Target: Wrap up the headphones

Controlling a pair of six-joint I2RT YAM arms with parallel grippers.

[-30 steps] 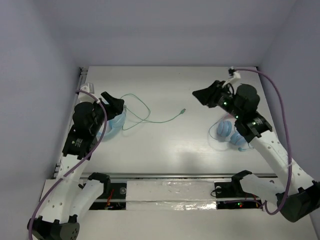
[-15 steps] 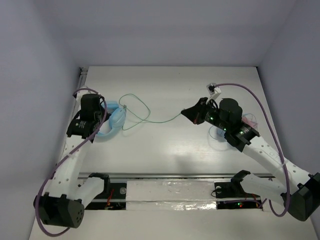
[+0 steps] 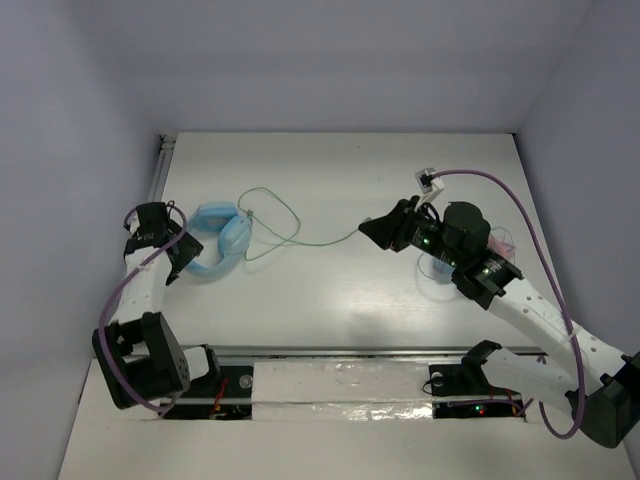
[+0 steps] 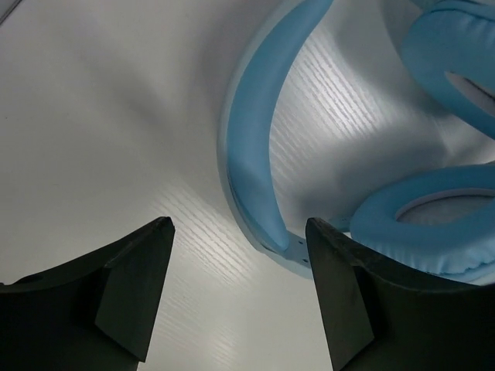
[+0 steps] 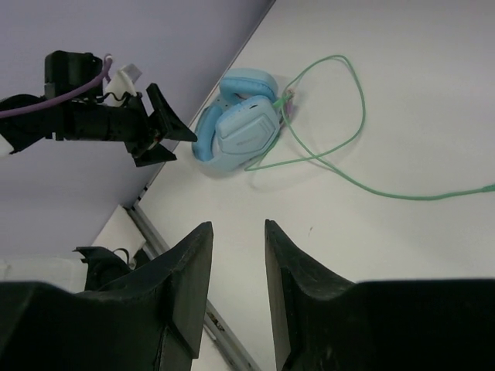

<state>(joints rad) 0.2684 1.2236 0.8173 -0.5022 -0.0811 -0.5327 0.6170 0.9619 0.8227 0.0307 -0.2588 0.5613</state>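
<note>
- The headphones point(image 3: 216, 240) lie flat on the table point(image 3: 340, 300), far over on the left side, with the two ear cups folded in against each other.
- The left gripper point(image 4: 237, 232) is down low, just beside them on their left. Its claw is spread wide with nothing between the fingers.
- In the left wrist view, the headband point(image 4: 249, 147) arcs across just ahead of the gap.
- The finger point(image 4: 340, 294) on the right of that view sits just beside a padded ear cup point(image 4: 433, 232). I cannot tell whether they touch.
- The second cup pokes in at the top right corner of that view.
- The cable point(image 3: 322, 243) comes off the cups in a loose loop, then trails right across the middle of the table.
- From above, its free end runs right up to the right gripper point(image 3: 378, 228). Contact or not is too fine to call.
- The right arm reaches in from the right side, with the claw pointing left toward the headphones.
- In the right wrist view, that claw's fingers point(image 5: 193, 263) stand a narrow gap apart with only bare table between them, so it grips nothing.
- In the same view the cable passes well ahead of the fingertips and runs off the right edge. The headphones show up far ahead, with the left gripper aimed at them.
- A pink thing point(image 3: 505, 243) peeks out beside the right arm, too small to make out.
</note>
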